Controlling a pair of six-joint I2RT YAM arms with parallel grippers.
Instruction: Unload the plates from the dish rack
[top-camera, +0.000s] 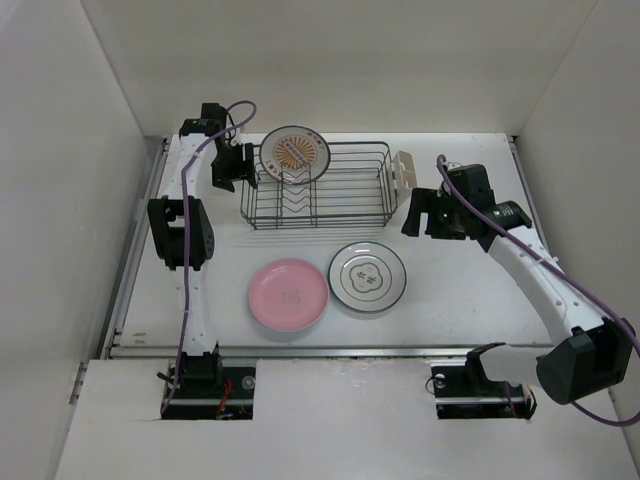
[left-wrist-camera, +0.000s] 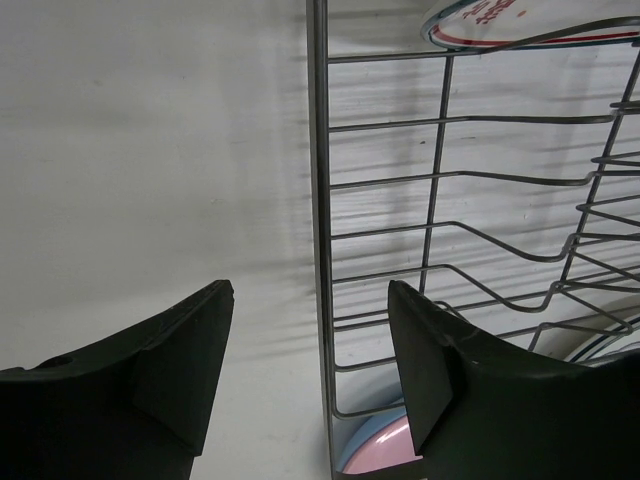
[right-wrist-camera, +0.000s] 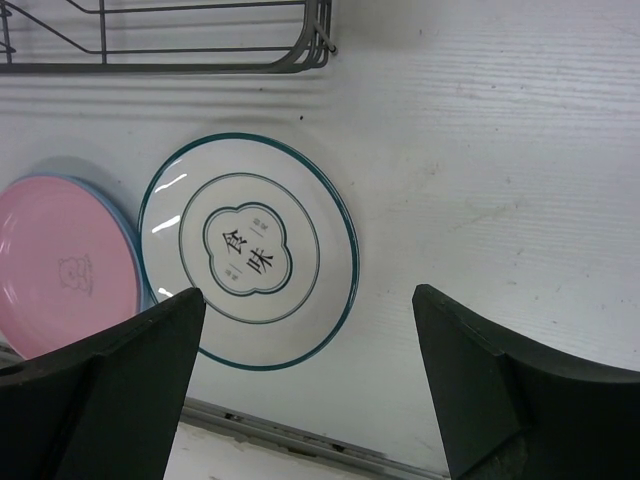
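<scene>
The dish rack stands at the back of the table. One plate with an orange sunburst centre leans upright in its left end. A pink plate and a white plate with a dark rim lie flat on the table in front. In the right wrist view the pink plate rests on a blue one. My left gripper is open at the rack's left end, its fingers astride the end wire without gripping it. My right gripper hangs open and empty, right of the white plate.
A cream cutlery cup hangs on the rack's right end, close to my right gripper. White walls enclose the table on the left, back and right. A metal rail runs along the table's front edge.
</scene>
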